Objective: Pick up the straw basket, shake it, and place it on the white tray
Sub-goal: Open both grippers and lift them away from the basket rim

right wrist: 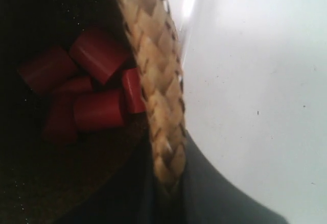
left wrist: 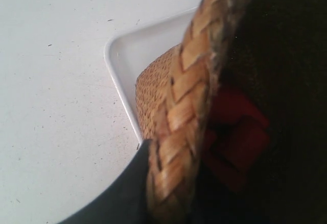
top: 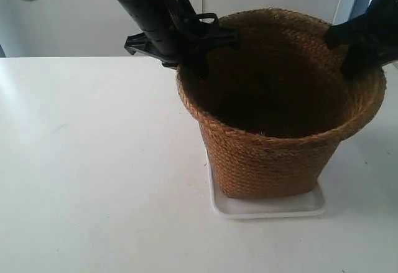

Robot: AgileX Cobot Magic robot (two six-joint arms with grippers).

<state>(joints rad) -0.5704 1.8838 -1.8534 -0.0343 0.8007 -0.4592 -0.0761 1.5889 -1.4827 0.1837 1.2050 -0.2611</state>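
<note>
white tray (top: 267,209), straw basket (top: 267,161), red cylinders (right wrist: 97,109) inside

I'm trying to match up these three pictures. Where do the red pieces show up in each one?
Exterior view: not visible; the inside of the basket just looks dark.
Left wrist view: the red pieces sit in the dark interior, just past the braided rim.
Right wrist view: the red pieces lie heaped inside, right against the braided rim.
Shared landmark: the braided rim, seen in all three.

Straw basket (top: 273,155) on white tray (top: 268,208), tool at exterior view's left (top: 196,56) and tool at its right (top: 352,50) on rim
</note>
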